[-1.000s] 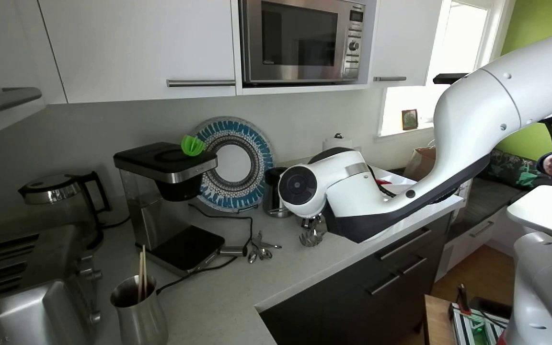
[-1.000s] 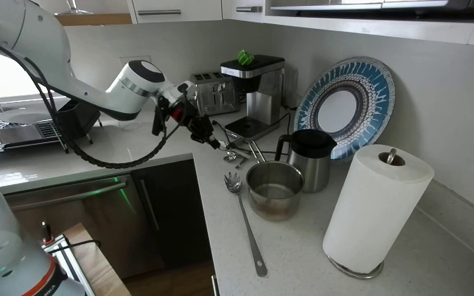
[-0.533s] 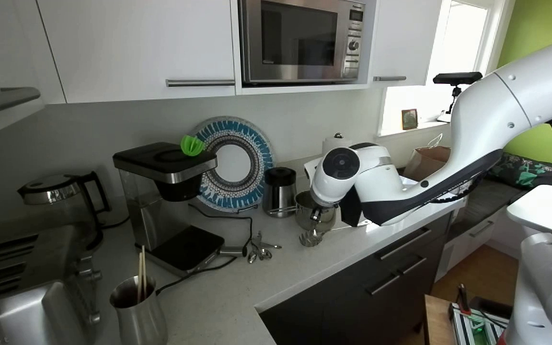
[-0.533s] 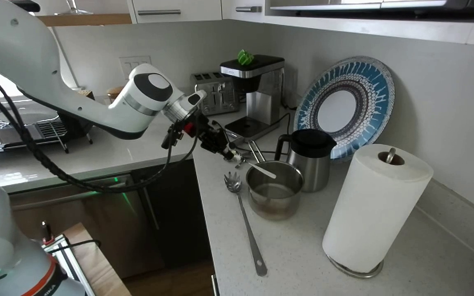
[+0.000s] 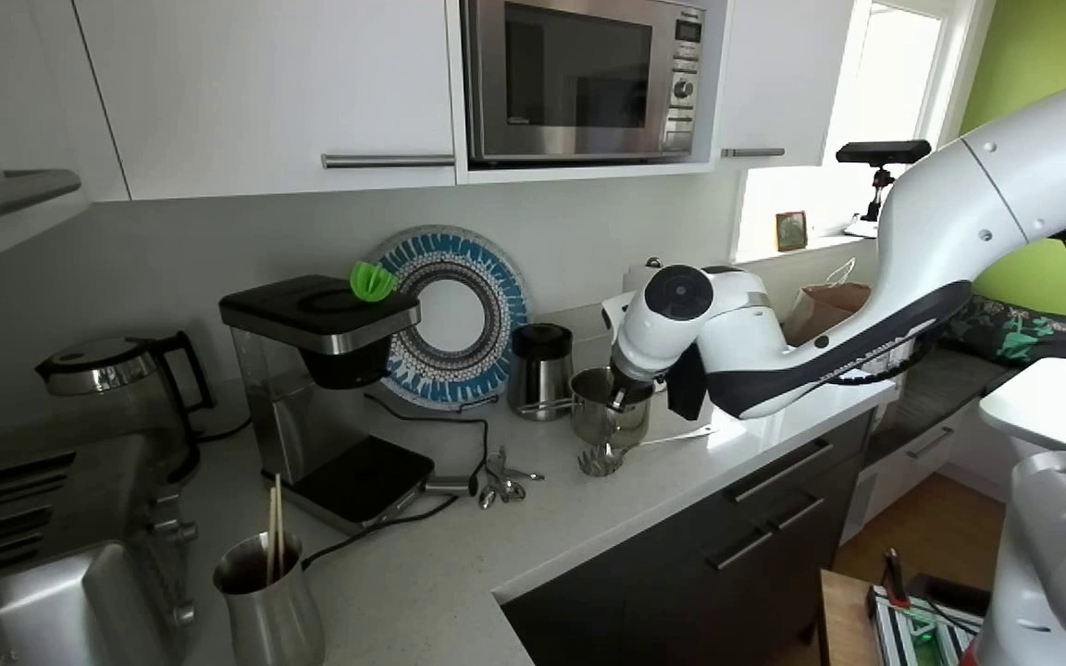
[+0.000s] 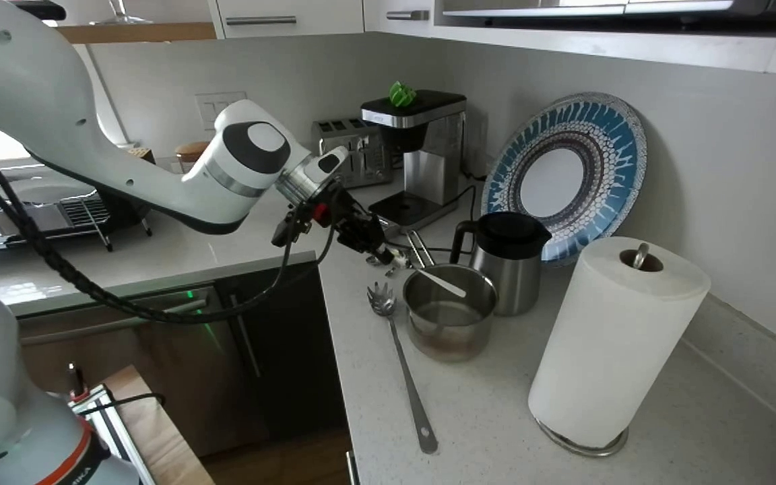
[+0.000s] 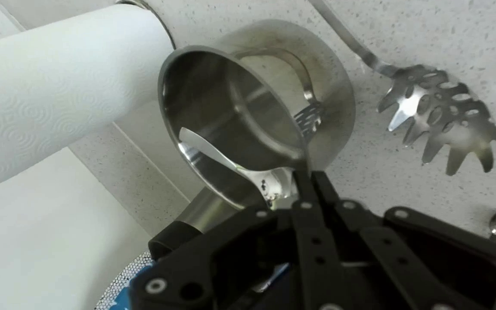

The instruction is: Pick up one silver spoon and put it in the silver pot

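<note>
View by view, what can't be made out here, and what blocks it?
One end of the spoon: wrist view, covered by the gripper.
Patterned plate: wrist view, mostly behind the gripper and past the bottom edge.
Paper towel roll: an exterior view, mostly behind the arm.
Button labels on the microwave: an exterior view, too small.

The small round silver steel pot is smooth and polished enough to mirror the toothed silver metal pasta server, itself glossy, and the slim silver spoon is shiny metal. The white paper towel roll is matt, embossed with rings; the pale speckled countertop looks smooth.
</note>
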Motion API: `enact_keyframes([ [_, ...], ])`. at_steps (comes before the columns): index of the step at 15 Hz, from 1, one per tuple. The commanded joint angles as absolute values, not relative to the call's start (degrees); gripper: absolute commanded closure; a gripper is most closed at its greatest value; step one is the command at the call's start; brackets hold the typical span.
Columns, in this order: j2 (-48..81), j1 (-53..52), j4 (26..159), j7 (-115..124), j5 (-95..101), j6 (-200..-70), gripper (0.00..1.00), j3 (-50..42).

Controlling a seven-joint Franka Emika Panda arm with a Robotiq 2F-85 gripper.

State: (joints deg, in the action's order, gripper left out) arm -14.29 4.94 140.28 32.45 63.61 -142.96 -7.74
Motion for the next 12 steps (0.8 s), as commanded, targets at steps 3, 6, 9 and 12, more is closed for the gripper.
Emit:
enact_keyframes([
  [3,-13.8,8.9,141.9,18.2,52.3,-160.8,0.99,-14.5],
  [6,-13.0,7.6,143.6,5.2,39.0,-164.9,0.99,-15.8],
  [9,-12.9,5.6,144.3,-5.5,25.9,-162.5,0.99,-16.5],
  [12,-12.5,6.0,144.1,-12.8,16.6,-161.1,0.71,-16.7],
])
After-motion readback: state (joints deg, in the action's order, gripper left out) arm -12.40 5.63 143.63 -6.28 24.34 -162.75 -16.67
